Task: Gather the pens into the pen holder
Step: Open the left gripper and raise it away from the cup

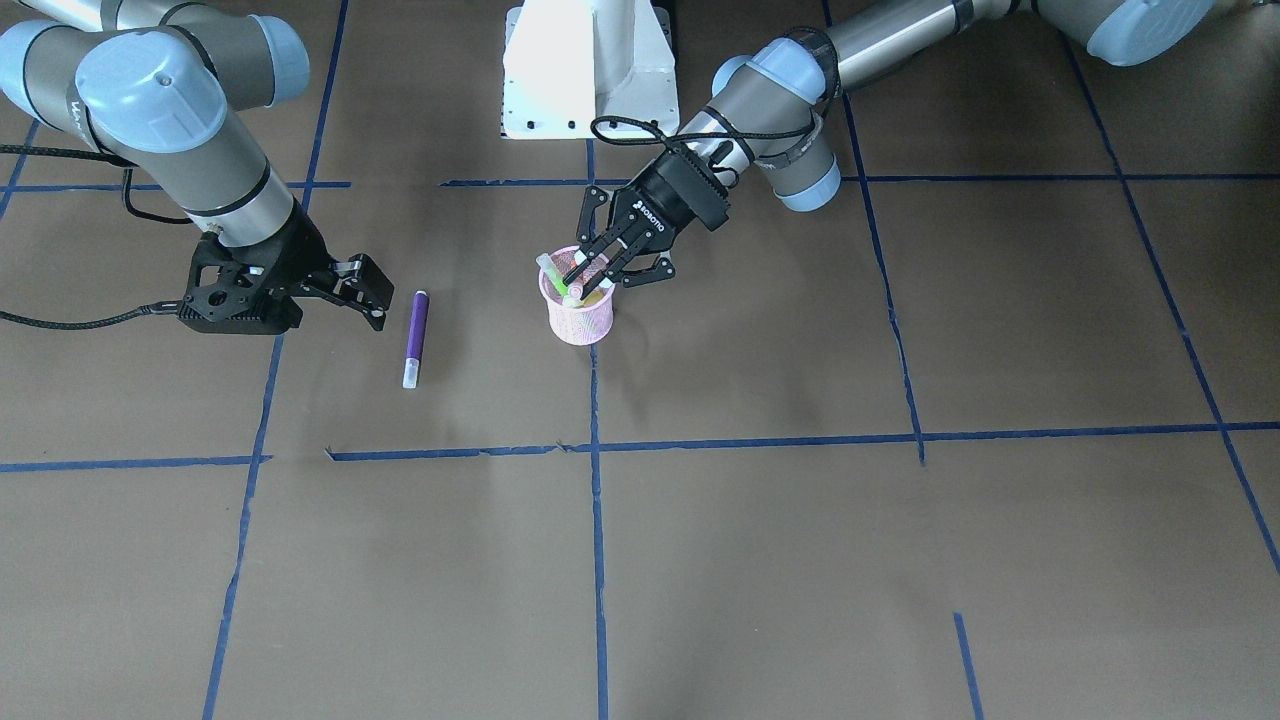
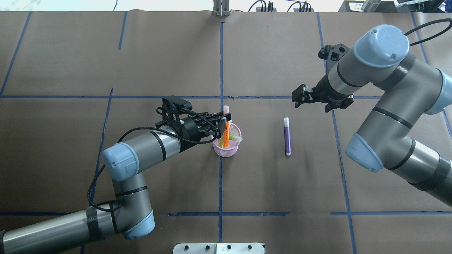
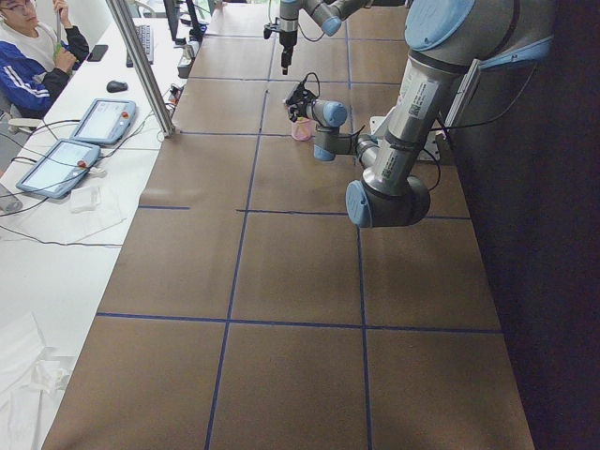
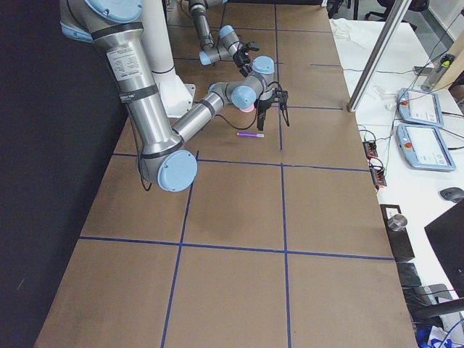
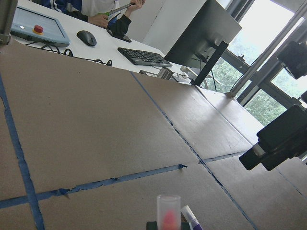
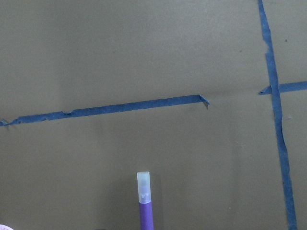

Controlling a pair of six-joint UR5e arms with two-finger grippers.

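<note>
The pink mesh pen holder [image 2: 227, 150] stands at the table's middle and also shows in the front view [image 1: 580, 322]. A green pen [image 2: 235, 138] leans inside it. My left gripper [image 2: 221, 126] is over the holder, shut on the orange pen [image 2: 226, 131], which leans with its lower end in the cup. Its pale cap shows in the left wrist view [image 5: 168, 211]. The purple pen [image 2: 287, 137] lies flat on the table to the holder's right and shows in the front view [image 1: 416, 335] and the right wrist view [image 6: 145, 206]. My right gripper [image 2: 297, 98] is open and empty just beyond the purple pen's capped end.
Blue tape lines [image 2: 221, 70] cross the brown table cover. The robot's white base [image 1: 590, 70] stands behind the holder. Operators' desks with tablets [image 3: 56, 164] and a keyboard [image 5: 144, 56] lie past the table's far edge.
</note>
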